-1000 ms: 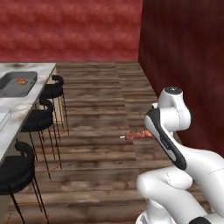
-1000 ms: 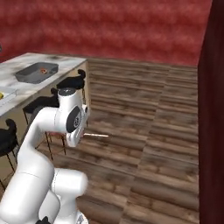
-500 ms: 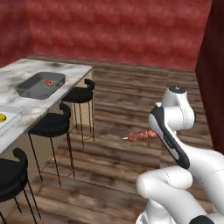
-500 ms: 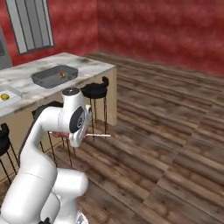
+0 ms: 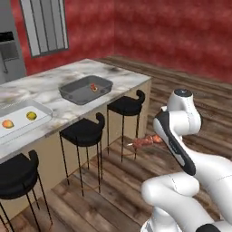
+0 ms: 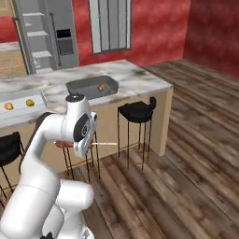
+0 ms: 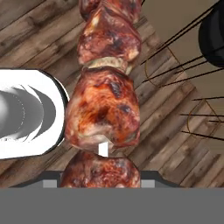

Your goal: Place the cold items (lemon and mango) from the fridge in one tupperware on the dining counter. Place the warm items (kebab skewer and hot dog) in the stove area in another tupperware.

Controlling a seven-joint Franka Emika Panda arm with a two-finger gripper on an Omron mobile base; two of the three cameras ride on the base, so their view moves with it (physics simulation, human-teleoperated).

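Browned meat kebab skewer (image 5: pixel 144 142) held crosswise in the closed gripper (image 5: pixel 156 139), over the wooden floor.
A small reddish item is seen in the dark grey tupperware tray (image 5: pixel 86 89); two orange-yellow fruits in the white tray (image 5: pixel 20 118). The marble dining counter (image 6: pixel 135 80) is now nearer, the base having turned; open floor lies right.

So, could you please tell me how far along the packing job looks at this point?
Done: the two cold fruits lie in the white tupperware on the dining counter, and one small item, probably the hot dog, already sits in the grey tupperware. In hand: the gripper is shut on the kebab skewer, out over the floor. Left: set the skewer in the grey tupperware.
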